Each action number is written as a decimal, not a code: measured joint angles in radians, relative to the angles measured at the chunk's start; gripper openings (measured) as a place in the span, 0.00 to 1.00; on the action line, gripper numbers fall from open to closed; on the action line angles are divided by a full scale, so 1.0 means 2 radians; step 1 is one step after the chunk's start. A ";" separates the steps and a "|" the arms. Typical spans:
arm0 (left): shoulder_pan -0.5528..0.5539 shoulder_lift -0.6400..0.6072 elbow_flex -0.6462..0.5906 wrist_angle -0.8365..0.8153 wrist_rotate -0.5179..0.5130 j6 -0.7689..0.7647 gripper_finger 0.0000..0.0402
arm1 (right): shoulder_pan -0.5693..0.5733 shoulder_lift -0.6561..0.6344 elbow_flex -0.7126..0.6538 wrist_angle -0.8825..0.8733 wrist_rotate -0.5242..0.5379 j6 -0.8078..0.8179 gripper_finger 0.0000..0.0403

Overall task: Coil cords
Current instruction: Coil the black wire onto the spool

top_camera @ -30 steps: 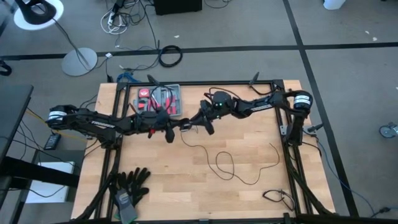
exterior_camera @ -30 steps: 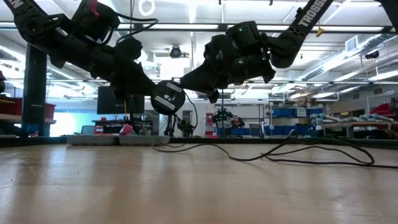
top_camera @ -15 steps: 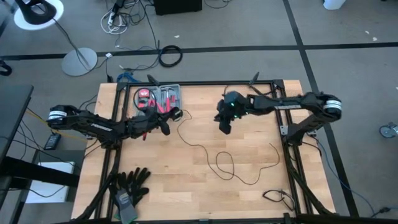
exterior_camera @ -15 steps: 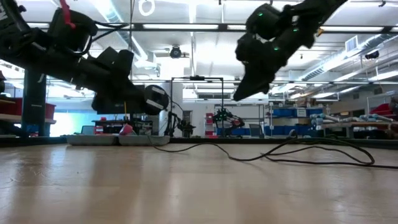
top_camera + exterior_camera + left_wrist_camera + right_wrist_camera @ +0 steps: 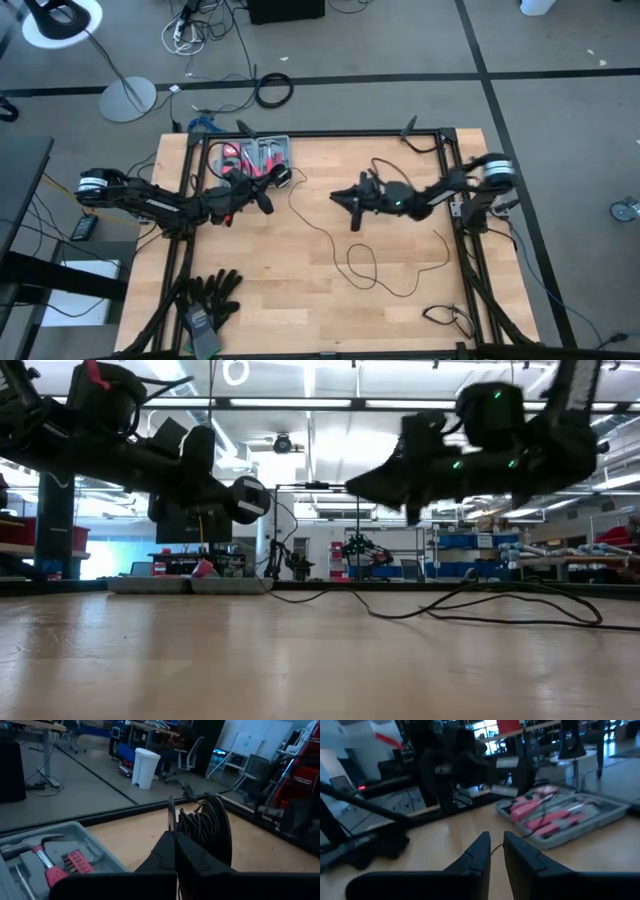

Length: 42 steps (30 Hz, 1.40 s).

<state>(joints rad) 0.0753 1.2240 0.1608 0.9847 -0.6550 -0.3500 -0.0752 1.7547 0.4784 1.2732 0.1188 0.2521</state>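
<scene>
A small round black spool [image 5: 283,177] wound with thin black cord is up in the air at the table's far left-middle. It also shows in the low view [image 5: 248,500] and the left wrist view [image 5: 202,827]. My left gripper [image 5: 174,839] is shut on it. The rest of the cord [image 5: 360,262] trails from the spool onto the wood and lies there in loose loops [image 5: 450,610]. My right gripper [image 5: 338,199] hovers to the right of the spool, pointing left. Its fingers [image 5: 482,847] are all but together and hold nothing. My left gripper pinches the rim of the spool's farther disc between its two fingers. The fingers come about level from the table's left. The spool stands on edge, lifted clear of the table. The cord hangs slack from it down to the wood.
A grey tool tray with red tools [image 5: 255,155] stands at the far left, just behind the spool. Black gloves [image 5: 210,295] lie at the near left corner. A small dark cable bundle [image 5: 445,315] lies at the near right. The black frame [image 5: 470,260] borders the table.
My right gripper has drawn away from the spool toward the table's right, tipped down, then turned level and now points left. My left gripper has carried the spool toward the table's left and far edge. The spool stays lifted, and the cord trails after it.
</scene>
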 joint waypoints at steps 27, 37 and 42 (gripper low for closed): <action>0.000 0.000 0.000 0.028 0.031 0.003 0.00 | -0.020 0.218 0.238 -0.082 0.010 0.023 0.44; 0.000 0.000 0.000 0.076 0.058 0.039 0.00 | -0.042 0.218 0.238 -0.084 0.011 0.087 0.46; 0.000 0.000 0.000 0.089 0.058 0.042 0.00 | -0.041 0.218 0.238 -0.060 0.009 0.083 0.43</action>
<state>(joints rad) 0.0757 1.2243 0.1608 1.1619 -0.5388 -0.2658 -0.1581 2.1914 0.9539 1.1527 0.1373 0.4182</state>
